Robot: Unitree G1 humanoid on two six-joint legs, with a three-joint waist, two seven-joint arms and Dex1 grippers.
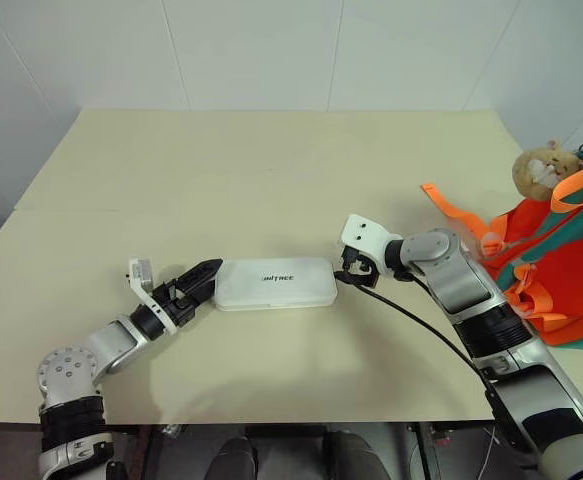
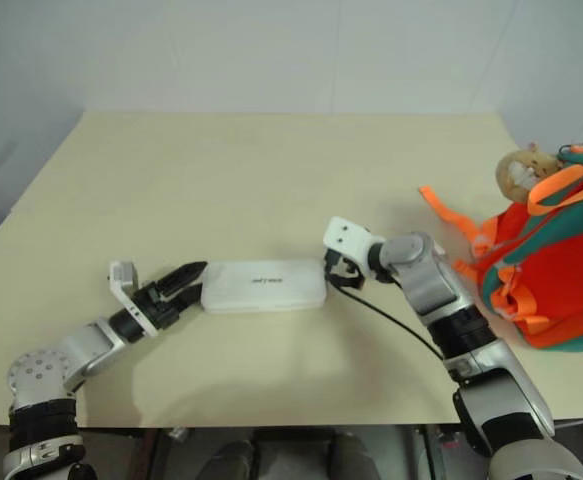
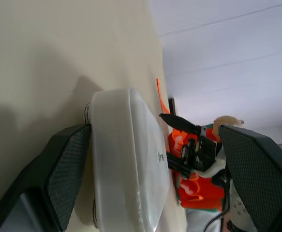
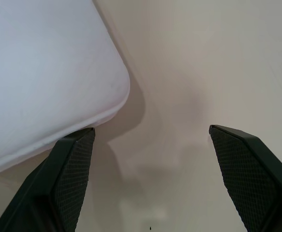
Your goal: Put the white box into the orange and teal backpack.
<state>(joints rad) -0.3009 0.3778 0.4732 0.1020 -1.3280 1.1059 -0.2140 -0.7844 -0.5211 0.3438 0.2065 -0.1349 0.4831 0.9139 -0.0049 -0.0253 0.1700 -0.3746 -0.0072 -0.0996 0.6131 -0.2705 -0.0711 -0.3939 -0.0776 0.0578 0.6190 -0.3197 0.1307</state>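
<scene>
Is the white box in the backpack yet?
No. The white box lies flat on the table, apart from the orange and teal backpack.

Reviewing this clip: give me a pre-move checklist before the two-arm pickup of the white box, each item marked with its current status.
1. White box flat on the table: ok.
2. Left gripper at the box's left end, jaws open: ok.
3. Right gripper at the box's right end, jaws open: ok.
4. Box gripped: not ok.
5. Orange and teal backpack on the table, to the right: ok.
6. Backpack opening ready: cannot tell.
</scene>
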